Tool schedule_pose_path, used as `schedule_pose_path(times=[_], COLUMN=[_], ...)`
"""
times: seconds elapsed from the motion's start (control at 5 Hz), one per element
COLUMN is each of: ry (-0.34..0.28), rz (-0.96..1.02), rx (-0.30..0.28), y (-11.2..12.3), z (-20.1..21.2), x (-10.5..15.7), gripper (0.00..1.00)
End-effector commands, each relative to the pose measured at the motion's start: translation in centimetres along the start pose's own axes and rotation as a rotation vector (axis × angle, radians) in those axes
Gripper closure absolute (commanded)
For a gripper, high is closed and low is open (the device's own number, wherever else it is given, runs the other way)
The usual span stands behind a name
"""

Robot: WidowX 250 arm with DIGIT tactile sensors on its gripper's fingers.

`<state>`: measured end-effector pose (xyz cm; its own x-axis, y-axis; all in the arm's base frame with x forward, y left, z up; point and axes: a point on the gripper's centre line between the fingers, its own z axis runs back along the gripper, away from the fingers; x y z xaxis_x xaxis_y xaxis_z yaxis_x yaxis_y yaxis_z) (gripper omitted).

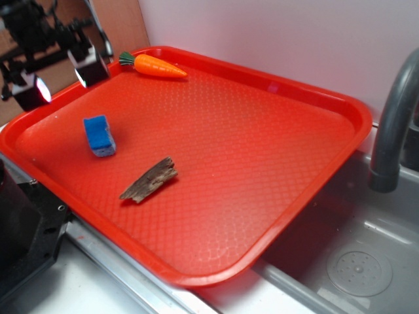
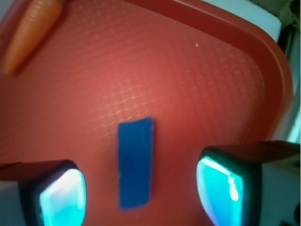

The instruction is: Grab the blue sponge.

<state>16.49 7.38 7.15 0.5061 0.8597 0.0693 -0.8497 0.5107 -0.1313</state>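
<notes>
The blue sponge [image 1: 99, 135] rests on its edge on the left part of the red tray [image 1: 275, 163], bright blue with a paler side. My gripper [image 1: 60, 78] hovers over the tray's far left rim, behind the sponge and apart from it. It is open. In the wrist view the sponge [image 2: 135, 162] shows as a narrow blue strip lying lengthwise in the gap of the gripper [image 2: 141, 197]. Both glowing fingertips [image 2: 63, 197] stand well clear of its sides and nothing is held.
A toy carrot [image 1: 157, 65] lies at the tray's far edge, also seen in the wrist view's top-left corner [image 2: 30, 33]. A brown wood chip [image 1: 149, 180] lies just in front of the sponge. A grey faucet [image 1: 393, 124] and sink basin [image 1: 360, 261] are on the right.
</notes>
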Motion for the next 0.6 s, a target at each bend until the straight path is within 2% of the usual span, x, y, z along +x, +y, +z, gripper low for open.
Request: schedule_pose_path(times=[0.0,0.2,0.4], ry=[-0.030,-0.030,-0.027], rz=[-0.146,-0.135,-0.090], rx=[0.085,0.116,0.105], y=[-1.4,-0.8,-0.4], z=[-4.9,-6.3,-5.1], x=[-0.1,-1.1,-1.2], gripper=[0.00,1.00,1.00])
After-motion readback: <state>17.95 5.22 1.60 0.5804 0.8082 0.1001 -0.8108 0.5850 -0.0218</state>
